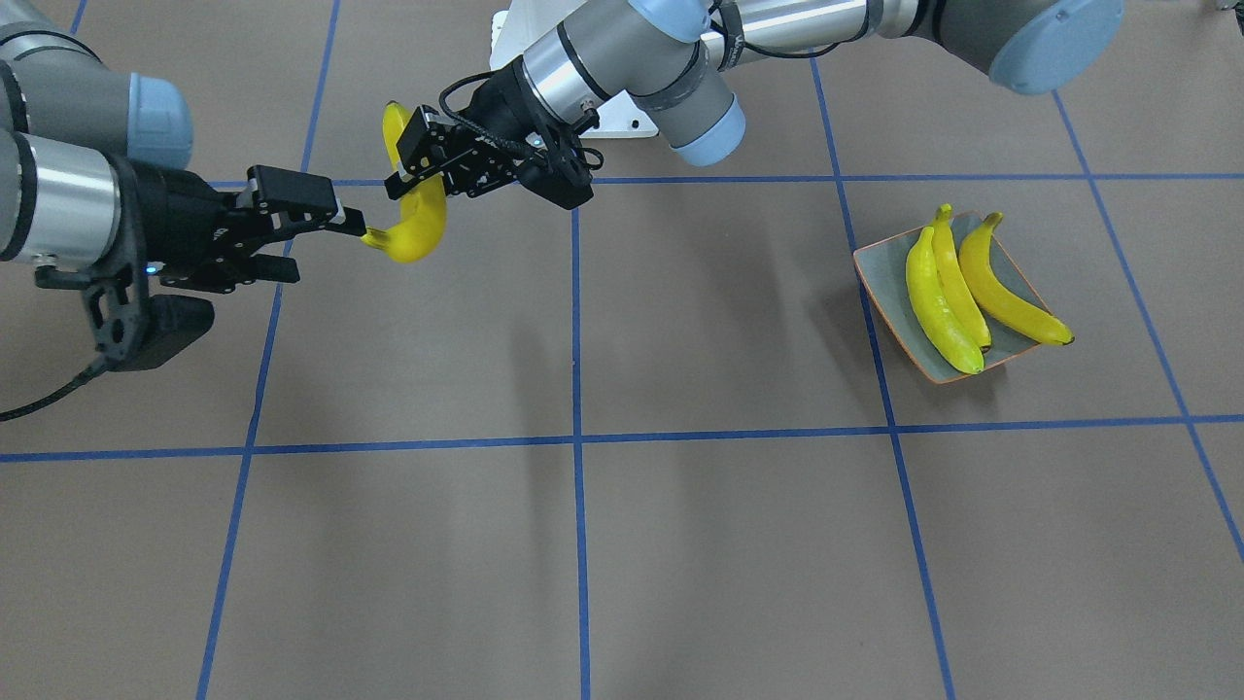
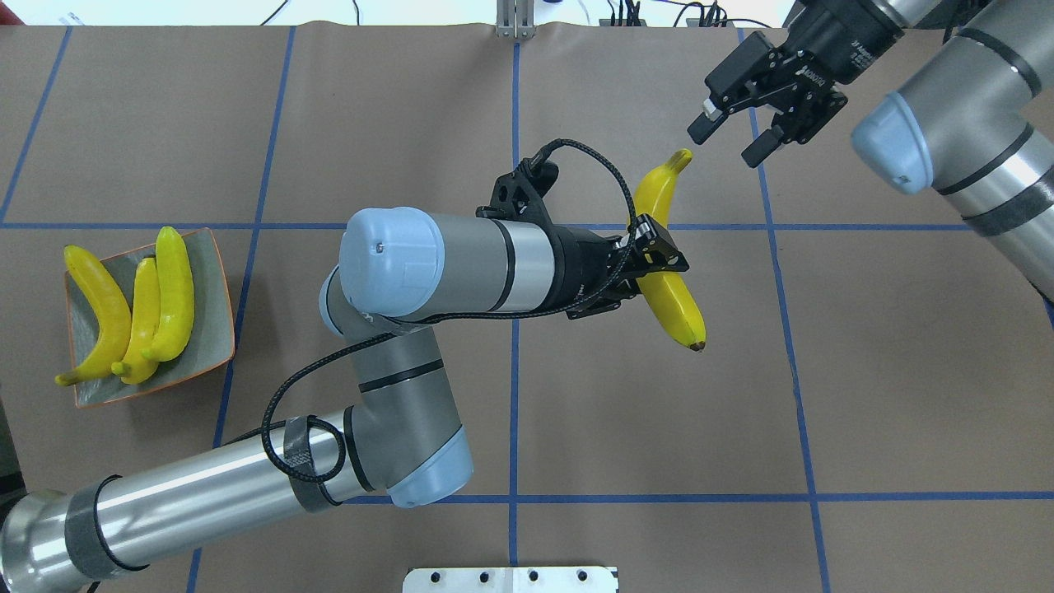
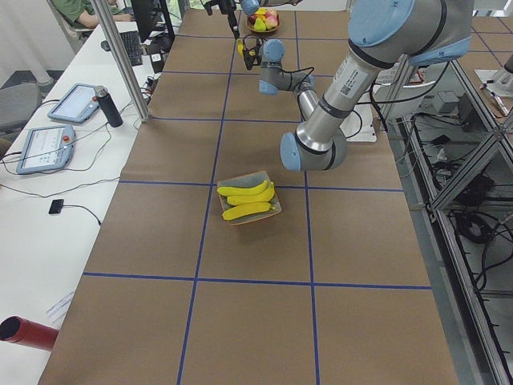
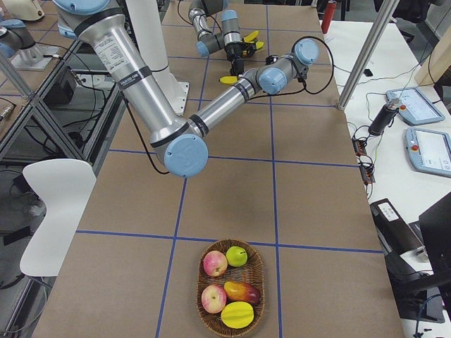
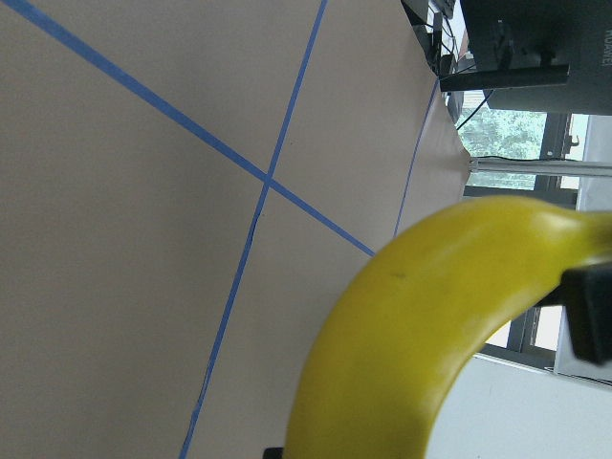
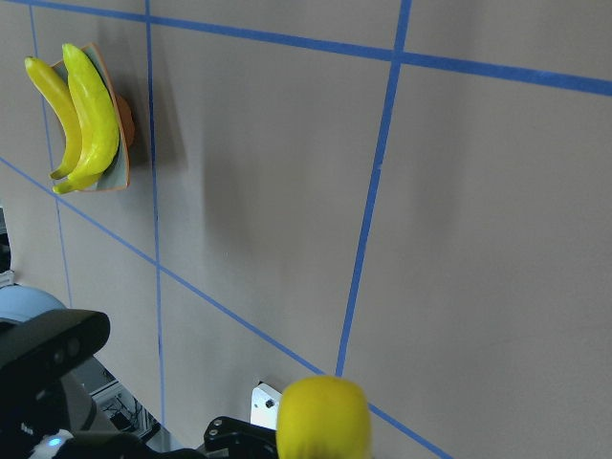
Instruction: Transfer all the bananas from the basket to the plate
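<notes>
Brown paper covers the table (image 2: 906, 395), gridded in blue tape. Wicker basket (image 4: 200, 303) at its right end: apples and other fruit. Plate (image 2: 206, 329) near the left end; three bananas (image 2: 144, 317) lie side by side on it, little bare glaze showing. Fourth banana (image 2: 677, 309) aloft over the table's middle, toward the right end. My left tool (image 2: 650, 265) is clamped round its mid-length. My right tool (image 2: 729, 142) is spread wide, holding nothing, just beside the stem end.

Risks, as I judge them: the stem snags a right finger on carry-off, and the fruit twists loose and drops. At the crowded plate it may roll over the shallow rim.
</notes>
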You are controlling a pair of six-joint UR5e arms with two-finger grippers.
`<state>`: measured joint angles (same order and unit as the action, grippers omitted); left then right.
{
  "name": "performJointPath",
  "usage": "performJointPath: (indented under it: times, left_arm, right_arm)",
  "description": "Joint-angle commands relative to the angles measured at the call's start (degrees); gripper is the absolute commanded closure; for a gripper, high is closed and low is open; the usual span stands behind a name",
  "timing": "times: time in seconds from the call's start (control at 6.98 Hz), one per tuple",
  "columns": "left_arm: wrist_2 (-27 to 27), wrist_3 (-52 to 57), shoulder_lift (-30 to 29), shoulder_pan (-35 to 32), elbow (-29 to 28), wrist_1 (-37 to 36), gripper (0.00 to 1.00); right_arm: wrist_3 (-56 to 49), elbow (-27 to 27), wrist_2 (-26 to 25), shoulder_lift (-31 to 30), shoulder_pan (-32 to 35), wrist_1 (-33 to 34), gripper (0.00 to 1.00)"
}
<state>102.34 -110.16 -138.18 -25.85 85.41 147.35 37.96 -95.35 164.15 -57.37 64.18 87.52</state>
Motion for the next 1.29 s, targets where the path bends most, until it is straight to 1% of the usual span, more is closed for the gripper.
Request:
performJointPath:
  times: [0.0, 0.14, 0.29, 0.43, 0.57, 0.72, 0.86, 1.0, 1.15]
  left_arm:
    - [0.0, 0.5, 2.3, -0.6, 0.3, -0.2, 1.00]
    - [0.2, 0.7, 4.8, -1.6, 0.9, -0.2, 1.00]
    - [1.1, 1.6, 9.1, -3.7, 3.7, 0.0, 1.00]
    - [8.6, 10.7, 11.7, -6.2, 5.2, -0.5, 1.00]
    - [13.4, 13.4, 15.9, -10.4, 8.3, -2.5, 1.00]
    - [19.1, 16.5, 18.0, -15.8, 10.1, -5.2, 1.00]
    - [22.0, 21.9, 19.9, -19.1, 10.7, -5.7, 1.00]
    - [22.8, 30.4, 24.1, -21.0, 11.6, -5.8, 1.00]
    - [23.1, 39.7, 28.9, -22.9, 13.1, -6.2, 1.00]
  right_arm:
    - [3.2, -2.7, -16.4, -1.1, 2.5, 0.1, 0.00]
    - [4.7, -3.8, -26.1, -3.5, 2.4, 0.6, 0.00]
    - [4.1, -3.0, -29.5, -6.6, 2.4, 0.9, 0.00]
    - [3.7, -3.1, -32.5, -9.6, 2.4, 1.0, 0.00]
    - [0.8, -3.1, -34.3, -10.9, 2.2, 3.4, 0.00]
    - [-6.0, -3.1, -36.9, -10.9, 2.4, 8.3, 0.00]
    - [-11.4, -2.8, -37.6, -10.8, 3.0, 12.7, 0.00]
    - [-16.0, -2.4, -37.6, -11.4, 4.4, 14.8, 0.00]
    - [-17.6, -1.3, -37.5, -12.0, 5.7, 14.8, 0.00]
